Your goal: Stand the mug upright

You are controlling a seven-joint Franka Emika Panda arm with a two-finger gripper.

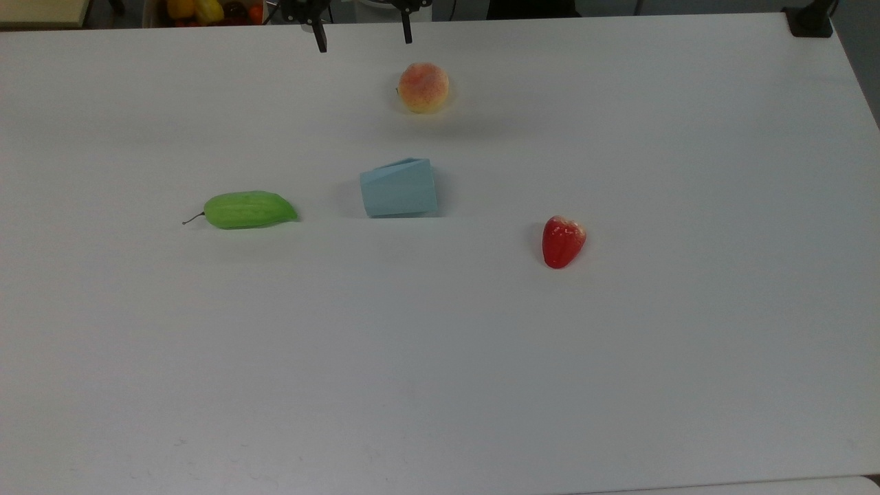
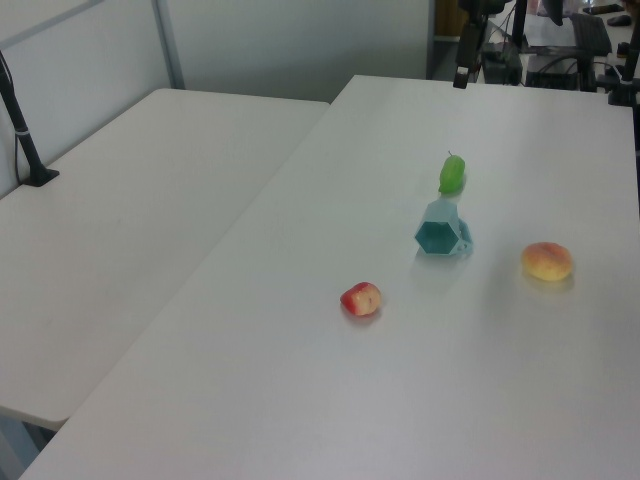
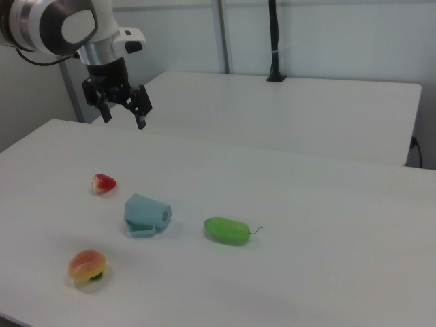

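The pale blue faceted mug [image 1: 399, 189] lies on its side in the middle of the white table [image 1: 440, 385]. Its hexagonal mouth faces the camera in the left view [image 2: 442, 233]. In the right view, the mug [image 3: 145, 212] points its narrow base to the right view's right, with the small handle resting on the table. My gripper [image 1: 363, 34] hangs open above the table's far edge in the top view, well beyond the mug. The gripper [image 3: 124, 117] holds nothing and is high above the table in the right view.
A peach [image 1: 423, 87] sits between gripper and mug. A green cucumber [image 1: 249, 210] lies to the top view's left of the mug, a red strawberry-like fruit [image 1: 562, 240] to its right. A second table [image 3: 306, 109] with a black post [image 3: 274, 41] adjoins.
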